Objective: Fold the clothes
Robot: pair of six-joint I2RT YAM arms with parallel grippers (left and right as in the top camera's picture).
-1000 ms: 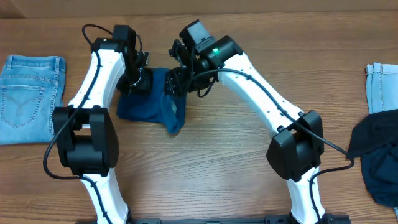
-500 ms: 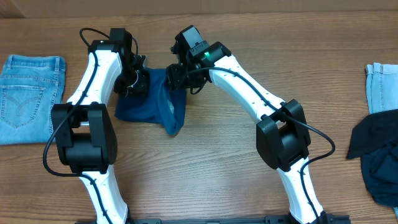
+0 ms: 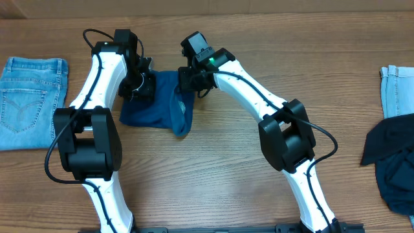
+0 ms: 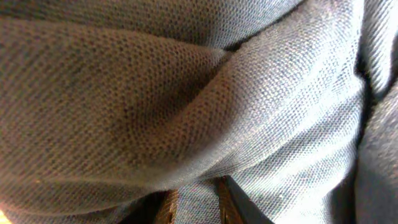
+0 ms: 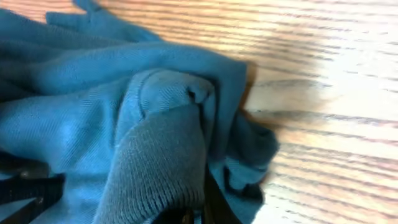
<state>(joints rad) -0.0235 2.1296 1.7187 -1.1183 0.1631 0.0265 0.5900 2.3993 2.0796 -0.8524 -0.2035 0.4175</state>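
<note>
Blue jersey is under both my hands. From overhead, the blue shirt (image 3: 158, 109) lies bunched on the tabletop (image 3: 226, 175) between my arms, toward the far side and well apart from the jeans (image 3: 29, 100) at the left edge. Over the last second my right hand (image 3: 191, 79) has slid in to the shirt's far right edge and clamped its jaws together there. My left hand (image 3: 139, 84) sits at the far left corner, unmoved.

In the left wrist view, cloth fills the picture right against the lens, so I cannot tell whether that hand grips.

In the right wrist view, a raised ridge of cloth runs down into my closed jaws, so I judge a fold is pinched. With that edge caught, folding can begin.
</note>
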